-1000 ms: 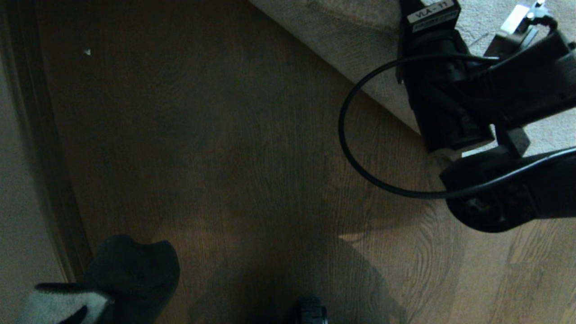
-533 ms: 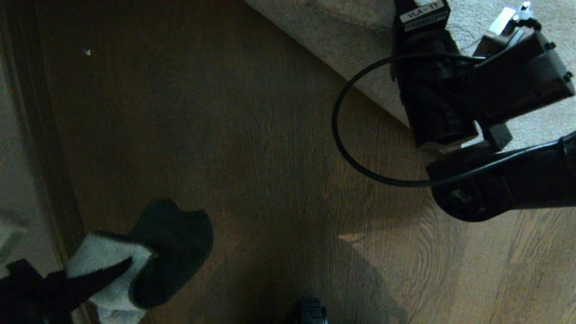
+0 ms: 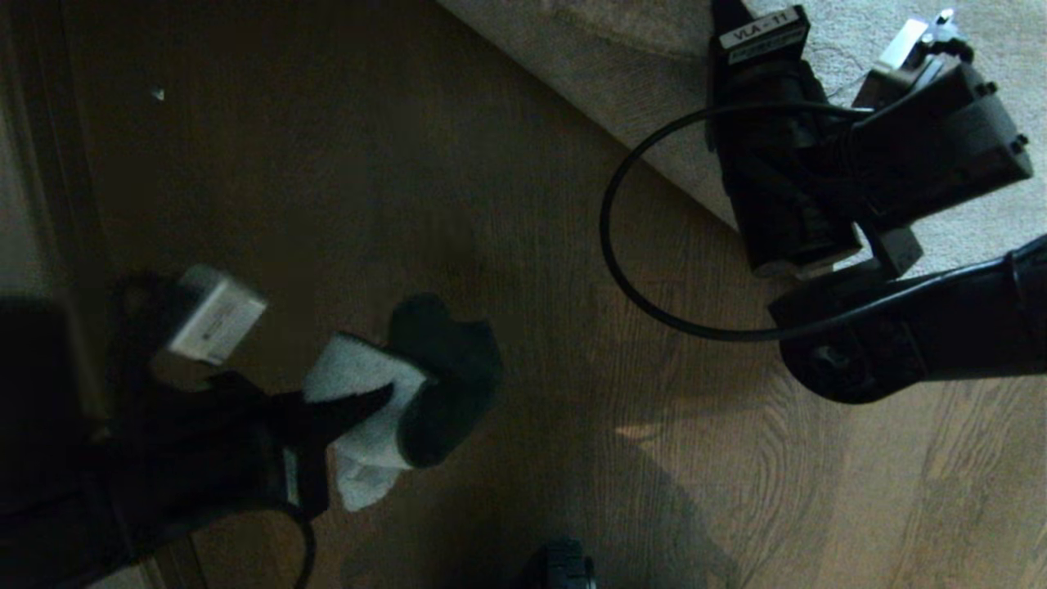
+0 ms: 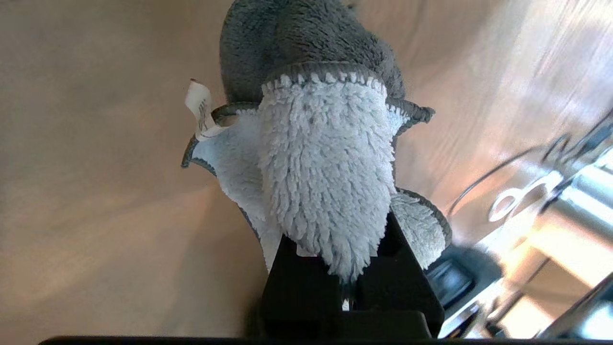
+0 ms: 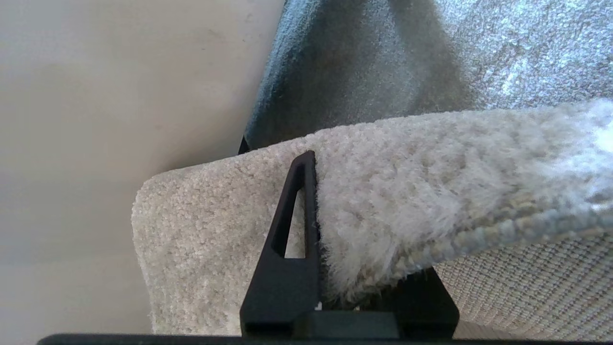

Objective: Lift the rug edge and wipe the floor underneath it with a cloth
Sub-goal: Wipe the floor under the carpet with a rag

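My left gripper (image 3: 360, 413) hangs low on the left over the dark wooden floor (image 3: 491, 204). It is shut on the cloth (image 3: 368, 393), a fluffy whitish rag with a dark grey side that bulges out past the fingertips. From the left wrist the cloth (image 4: 325, 182) fills the middle and hides most of that gripper (image 4: 342, 282). At the upper right my right gripper (image 3: 810, 270) is at the rug edge (image 3: 654, 155). The right wrist view shows this gripper (image 5: 357, 225) shut on the plush rug edge (image 5: 431, 191), which is raised so its woven backing (image 5: 536, 282) shows.
A black cable (image 3: 622, 270) loops out from the right arm over the boards. A dark skirting strip (image 3: 49, 204) runs along the left side. A small white speck (image 3: 158, 94) lies on the floor at the far left. A dark part of the robot (image 3: 564, 568) shows at the bottom edge.
My left arm has swung up and to the right across the floor, carrying the cloth towards the rug. The right arm has barely shifted and still holds the rug edge.
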You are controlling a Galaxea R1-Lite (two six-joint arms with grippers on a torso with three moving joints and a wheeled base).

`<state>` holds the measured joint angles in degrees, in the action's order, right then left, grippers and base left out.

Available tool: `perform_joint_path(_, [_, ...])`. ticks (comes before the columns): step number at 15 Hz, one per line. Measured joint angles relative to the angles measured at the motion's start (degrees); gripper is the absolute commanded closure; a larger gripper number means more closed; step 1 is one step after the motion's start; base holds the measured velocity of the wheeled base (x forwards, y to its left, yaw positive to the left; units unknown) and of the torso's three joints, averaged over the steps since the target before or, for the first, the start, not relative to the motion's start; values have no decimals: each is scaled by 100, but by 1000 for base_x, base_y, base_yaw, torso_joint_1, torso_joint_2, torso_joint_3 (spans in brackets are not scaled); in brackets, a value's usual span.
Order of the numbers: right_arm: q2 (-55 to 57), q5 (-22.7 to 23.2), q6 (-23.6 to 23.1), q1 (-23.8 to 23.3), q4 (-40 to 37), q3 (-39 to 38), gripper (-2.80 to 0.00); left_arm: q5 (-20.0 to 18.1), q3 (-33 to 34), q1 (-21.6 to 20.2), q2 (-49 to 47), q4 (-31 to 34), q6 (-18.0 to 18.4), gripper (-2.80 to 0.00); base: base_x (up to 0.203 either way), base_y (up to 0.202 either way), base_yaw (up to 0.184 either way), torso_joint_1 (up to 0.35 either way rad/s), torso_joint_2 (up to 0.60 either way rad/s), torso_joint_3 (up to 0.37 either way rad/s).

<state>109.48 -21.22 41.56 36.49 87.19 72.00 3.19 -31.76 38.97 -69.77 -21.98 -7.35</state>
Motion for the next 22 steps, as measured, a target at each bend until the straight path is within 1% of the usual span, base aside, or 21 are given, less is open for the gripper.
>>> perform_joint_path(2, [0,0,4,-11,0,-1,0,348,-265,348,-454,-181,-332,0,0,0,0,0,0,0])
perform_joint_path(4, [0,6,4,-20,2,2,0,443,-390,498,-906,-567,-611,0,0,0,0,0,0,0])
perform_joint_path(5, [0,9,4,-20,2,2,0,477,-447,530,-1154,-872,-729,0,0,0,0,0,0,0])
perform_joint_path(7, [9,9,4,-20,0,7,0,515,-716,556,-1650,-1346,-869,0,0,0,0,0,0,0])
perform_joint_path(10, [18,9,4,-27,2,7,0,541,-1365,565,-2347,-1505,-962,0,0,0,0,0,0,0])
perform_joint_path(12, [22,20,13,-49,0,11,0,592,-1750,567,-2776,-1747,-974,0,0,0,0,0,0,0])
perform_joint_path(13, [29,51,13,-64,2,11,0,665,-1948,567,-2999,-1988,-980,0,0,0,0,0,0,0])
perform_joint_path(15, [43,117,6,-110,2,11,0,939,-2282,562,-3387,-2476,-993,0,0,0,0,0,0,0])
perform_joint_path(16, [49,128,5,-132,3,11,0,1064,-2396,557,-3533,-2597,-995,0,0,0,0,0,0,0])
perform_joint_path(18, [55,139,13,-170,2,11,0,1127,-2615,527,-3740,-2614,-995,0,0,0,0,0,0,0])
perform_joint_path(22, [63,141,23,-199,2,7,0,1411,-3296,323,-4018,-2623,-991,0,0,0,0,0,0,0])
